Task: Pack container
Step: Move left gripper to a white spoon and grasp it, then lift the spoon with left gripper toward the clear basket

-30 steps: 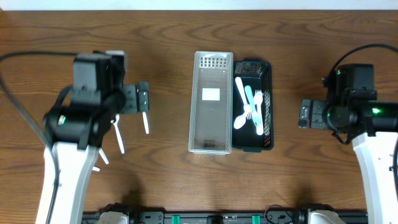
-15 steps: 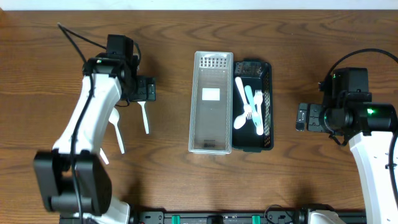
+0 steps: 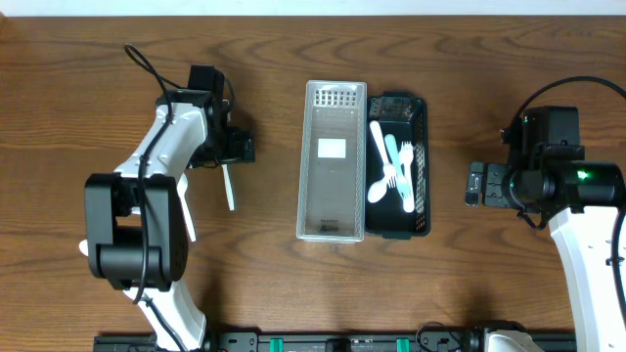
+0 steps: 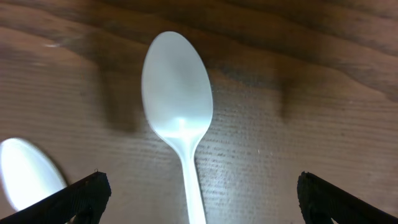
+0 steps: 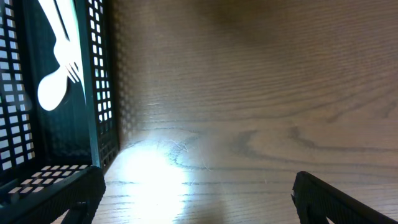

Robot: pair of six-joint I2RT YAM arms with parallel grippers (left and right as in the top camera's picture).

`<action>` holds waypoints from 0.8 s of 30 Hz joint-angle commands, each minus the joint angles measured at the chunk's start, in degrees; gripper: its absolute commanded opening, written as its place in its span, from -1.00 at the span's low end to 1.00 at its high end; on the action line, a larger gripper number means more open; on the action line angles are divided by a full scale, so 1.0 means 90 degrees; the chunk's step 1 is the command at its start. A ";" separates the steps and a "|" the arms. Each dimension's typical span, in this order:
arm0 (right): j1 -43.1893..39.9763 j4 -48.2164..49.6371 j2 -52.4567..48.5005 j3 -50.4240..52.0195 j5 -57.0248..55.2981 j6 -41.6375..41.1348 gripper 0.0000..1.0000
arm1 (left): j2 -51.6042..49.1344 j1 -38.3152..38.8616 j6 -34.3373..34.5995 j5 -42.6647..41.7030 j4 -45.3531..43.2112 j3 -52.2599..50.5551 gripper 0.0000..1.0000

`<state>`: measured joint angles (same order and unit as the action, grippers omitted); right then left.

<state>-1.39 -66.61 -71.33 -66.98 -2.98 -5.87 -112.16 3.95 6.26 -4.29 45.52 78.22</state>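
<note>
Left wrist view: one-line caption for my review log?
Open left gripper poised over a white plastic spoon on the brown wooden table, a second white utensil at lower left.

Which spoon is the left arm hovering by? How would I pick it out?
Start at the clear tray in the table's middle and look left along the wood. A white spoon lies right beside the left tool. It is the one nearer the tray; the other white utensil sits farther left, partly under the arm.
</note>
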 commanded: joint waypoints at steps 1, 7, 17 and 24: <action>-0.0051 0.0000 0.0027 0.0005 0.0027 -0.0102 0.98 | -0.0299 -0.0015 0.0172 -0.0175 -0.0049 -0.0046 0.96; -0.0051 0.0000 0.0027 0.0005 0.0027 -0.0102 0.99 | -0.0578 -0.0015 0.0223 -0.0170 -0.0053 -0.0046 0.96; -0.0051 0.0000 0.0027 0.0005 0.0024 -0.0102 0.98 | -0.0636 -0.0015 0.0226 -0.0172 0.0034 -0.0053 0.36; -0.0053 0.0000 0.0027 0.0005 0.0022 -0.0100 0.99 | -0.0636 -0.0015 0.0226 -0.0172 0.0078 -0.0053 -0.21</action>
<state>-1.39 -66.61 -71.35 -66.98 -3.01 -5.87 -116.92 3.95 8.27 -5.65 46.04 78.24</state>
